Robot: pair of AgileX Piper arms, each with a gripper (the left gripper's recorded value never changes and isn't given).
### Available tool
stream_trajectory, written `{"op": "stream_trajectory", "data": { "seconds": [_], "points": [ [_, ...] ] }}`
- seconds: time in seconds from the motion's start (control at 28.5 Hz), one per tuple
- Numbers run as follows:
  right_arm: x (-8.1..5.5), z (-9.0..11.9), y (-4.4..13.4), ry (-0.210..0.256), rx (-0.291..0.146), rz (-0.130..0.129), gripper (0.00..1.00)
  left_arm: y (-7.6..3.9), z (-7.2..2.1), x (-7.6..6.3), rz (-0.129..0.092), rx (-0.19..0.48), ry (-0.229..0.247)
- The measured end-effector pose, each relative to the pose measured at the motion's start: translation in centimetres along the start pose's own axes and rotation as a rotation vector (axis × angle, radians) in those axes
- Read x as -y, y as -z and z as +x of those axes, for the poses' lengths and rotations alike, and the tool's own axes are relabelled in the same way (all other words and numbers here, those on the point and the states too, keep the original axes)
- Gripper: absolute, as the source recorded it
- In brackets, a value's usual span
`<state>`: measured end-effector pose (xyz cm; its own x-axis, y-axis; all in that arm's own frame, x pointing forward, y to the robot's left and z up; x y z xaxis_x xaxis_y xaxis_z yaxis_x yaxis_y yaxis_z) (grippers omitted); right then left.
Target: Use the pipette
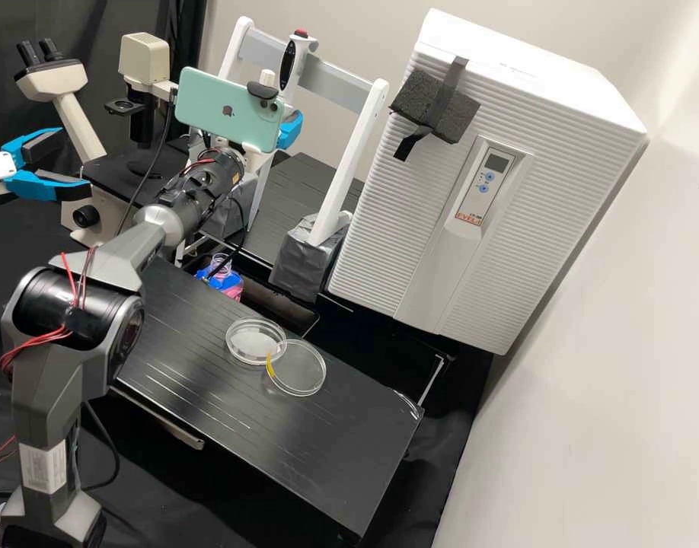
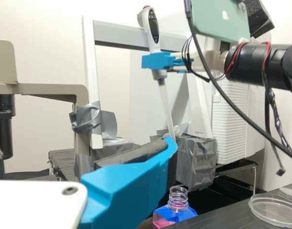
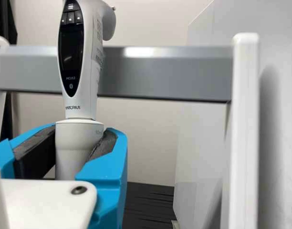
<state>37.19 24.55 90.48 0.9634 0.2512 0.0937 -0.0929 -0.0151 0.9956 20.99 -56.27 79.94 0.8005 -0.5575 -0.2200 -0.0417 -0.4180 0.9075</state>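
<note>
Two dishes [image 1: 255, 339], black bench [image 1: 319, 449] (white wall [image 1: 593, 342]) — right jaws clamp pipette [image 3: 79, 71], left jaws gape.

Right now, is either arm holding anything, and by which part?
The right gripper holds the pipette by its lower body, just under the handle. The left gripper holds nothing.

The high view stands off the arms and looks forward and down at a middling slant over the black surface [image 1: 304, 449]. It is wide enough to hold the white frame [image 1: 353, 144] at upper middle and the left tool [image 1: 60, 158] at the left edge. The left wrist view looks about level from behind that tool toward the frame [image 2: 88, 71] and the pipette [image 2: 153, 33], which are some way off. The right wrist view looks level, very close on the pipette [image 3: 81, 71] clasped in the right tool [image 3: 74, 148]. All three share frame and pipette.
</note>
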Motion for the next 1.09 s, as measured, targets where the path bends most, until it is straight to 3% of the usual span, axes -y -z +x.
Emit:
{"op": "stream_trajectory", "data": {
  "seconds": [0.14, 0.28, 0.42, 0.53, 0.67, 0.95, 1.09],
  "points": [
    [-0.9, -0.7, 0.5, -0.030, -0.018, 0.016, 0.00, 0.0, 0.00, 0.0, -0.005, 0.000, 0.000],
    [-1.6, -3.0, 0.2, -0.104, -0.037, 0.100, 0.00, 0.1, 0.06, 0.2, -0.013, -0.002, 0.006],
    [-1.9, -5.6, -0.5, -0.168, -0.060, 0.158, 0.00, 0.1, 0.22, 0.4, -0.018, 0.001, 0.017],
    [-1.7, -6.9, -1.1, -0.207, -0.071, 0.156, 0.00, -0.2, 0.42, 0.8, -0.024, 0.015, 0.030],
    [-0.5, -8.1, -1.7, -0.235, -0.087, 0.150, 0.00, -0.9, 1.11, 1.2, -0.034, 0.047, 0.048],
    [2.8, -8.9, -1.7, -0.187, -0.109, 0.155, 0.00, -1.3, 1.90, 3.7, 0.012, 0.059, 0.142],
    [4.2, -9.1, -1.8, -0.165, -0.105, 0.139, 0.00, -1.1, 2.05, 4.4, -0.003, 0.028, 0.174]
  ]
}}
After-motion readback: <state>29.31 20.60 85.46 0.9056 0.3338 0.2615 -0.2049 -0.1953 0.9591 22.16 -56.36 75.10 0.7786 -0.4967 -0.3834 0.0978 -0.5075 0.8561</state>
